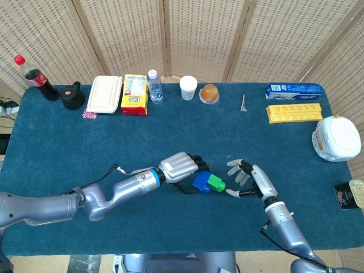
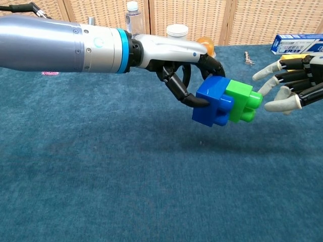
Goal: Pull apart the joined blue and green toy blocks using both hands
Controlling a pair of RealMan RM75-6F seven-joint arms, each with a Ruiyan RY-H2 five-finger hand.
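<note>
**Joined blocks held in the air, right hand spread beside them**

Head view: The left hand (image 1: 181, 167) sits just left of the frame's centre, low in the picture, its fingers curled around the blue block (image 1: 202, 182). The green block (image 1: 216, 183) is still joined to the blue one on its right side. To the right of the pair, the right hand (image 1: 253, 178) has its fingers spread apart and holds nothing; one fingertip lies close to the green block, though contact cannot be made out here. The blue tablecloth (image 1: 85, 142) fills most of the frame. Along its top edge stand a cola bottle (image 1: 35, 78) at the upper left, a white lunch box (image 1: 104, 94), a yellow LIPO box (image 1: 135, 94), a water bottle (image 1: 154, 86) and a paper cup (image 1: 188, 87). At the upper right lie a yellow tray (image 1: 294, 112) and a white lidded bowl (image 1: 336, 139).

Chest view: The left hand (image 2: 179, 63) reaches in from the upper left, and its dark fingers (image 2: 182, 89) grip the blue block (image 2: 212, 101) near the centre. The green block (image 2: 242, 101) is attached on the right, and both hang above the cloth with a shadow beneath. At the right edge the right hand (image 2: 298, 80) is open wide, its pale fingertips (image 2: 265, 83) just beside the green block.
</note>
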